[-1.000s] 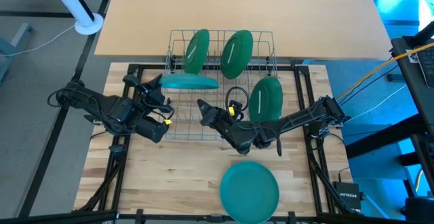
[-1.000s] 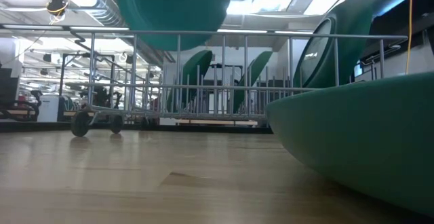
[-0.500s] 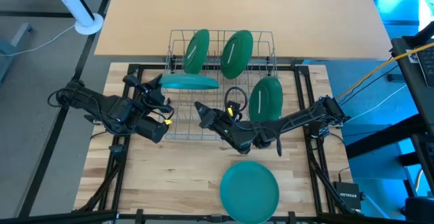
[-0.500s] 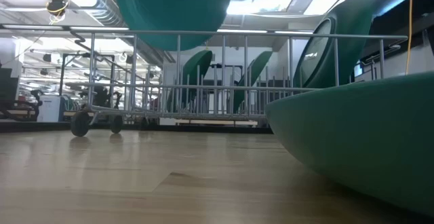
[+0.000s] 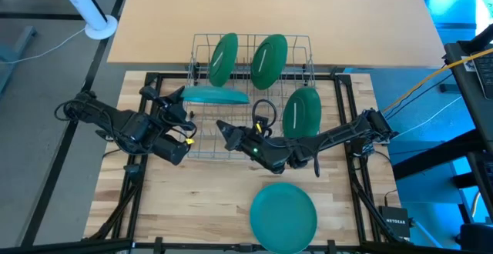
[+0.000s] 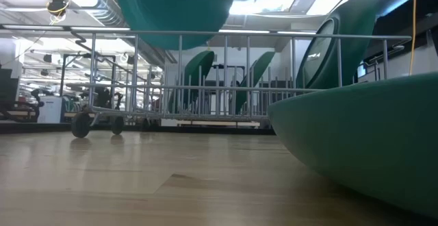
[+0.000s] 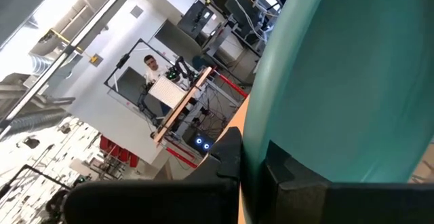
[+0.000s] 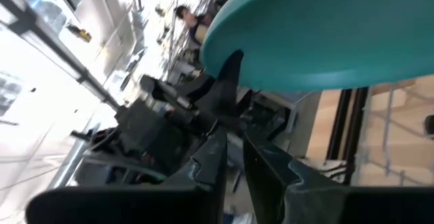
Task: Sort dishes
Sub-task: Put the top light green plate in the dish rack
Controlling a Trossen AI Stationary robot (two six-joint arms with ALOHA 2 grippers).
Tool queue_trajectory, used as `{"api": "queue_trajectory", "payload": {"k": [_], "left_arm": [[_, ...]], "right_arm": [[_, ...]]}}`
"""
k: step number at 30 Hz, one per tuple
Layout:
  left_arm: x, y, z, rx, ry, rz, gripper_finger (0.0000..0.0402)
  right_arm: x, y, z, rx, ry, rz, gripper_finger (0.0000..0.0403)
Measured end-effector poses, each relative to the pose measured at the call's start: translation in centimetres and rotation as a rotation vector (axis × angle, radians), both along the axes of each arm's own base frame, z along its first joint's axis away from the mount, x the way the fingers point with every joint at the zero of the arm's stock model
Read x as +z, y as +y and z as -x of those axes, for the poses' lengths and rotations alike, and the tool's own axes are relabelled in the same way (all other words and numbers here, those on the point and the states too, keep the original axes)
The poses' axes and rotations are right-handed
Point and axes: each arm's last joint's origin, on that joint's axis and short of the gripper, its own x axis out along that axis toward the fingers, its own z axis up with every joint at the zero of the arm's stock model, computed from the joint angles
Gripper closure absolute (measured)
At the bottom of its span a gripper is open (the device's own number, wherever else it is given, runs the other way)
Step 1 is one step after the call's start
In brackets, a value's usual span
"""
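Note:
A teal plate [image 5: 217, 94] hangs nearly upright over the left part of the wire rack [image 5: 202, 142], with my left gripper [image 5: 179, 100] shut on its left edge. In the low view this plate [image 6: 174, 10] shows above the rack [image 6: 226, 75]. Two green plates [image 5: 223, 58] [image 5: 268, 60] stand on their rims between the far wires, and a third [image 5: 301, 111] stands at the rack's right. Another plate [image 5: 283, 215] lies flat on the table near the front. My right gripper [image 5: 219, 128] is slightly open over the rack's middle, on the near side of the held plate [image 8: 319, 34], touching nothing. My left gripper pinches the held plate's rim [image 7: 261, 142] at its left edge, one finger [image 7: 227, 159] on each face. The fingers come level from the table's left. The plate is lifted clear above the rack, nearly upright, its faces toward the near and far edges.
The rack's wire walls [image 6: 137, 68] rise around the standing plates. The rack's small wheels stand on the table in the low view. Bare wood [image 5: 192, 200] lies at the table's near left. A person [image 7: 152, 64] is far off in the room.
My right gripper has crept toward the table's left over the rack, closer to my left gripper. The held plate and the other plates have stayed where they were.

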Motion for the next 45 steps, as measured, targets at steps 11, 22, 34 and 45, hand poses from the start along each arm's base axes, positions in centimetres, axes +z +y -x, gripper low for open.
{"api": "queue_trajectory", "payload": {"k": [11,22,34,45], "left_arm": [[0.0,0.0,0.0,0.0,0.008,-0.003,0.0402],[0.0,0.0,0.0,0.0,0.002,-0.001,0.0402],[0.0,0.0,0.0,0.0,0.0,0.0,0.0402],[0.01,0.0,0.0,0.0,0.006,-0.003,0.0402]], "right_arm": [[0.05,0.43,-0.24,0.171,-0.005,0.015,0.0347],[-0.1,0.69,-0.34,0.265,0.01,0.027,0.0347],[-0.2,0.64,-0.33,0.247,0.021,0.029,0.0347],[-0.05,0.64,-0.32,0.245,0.004,0.025,0.0263]]}}
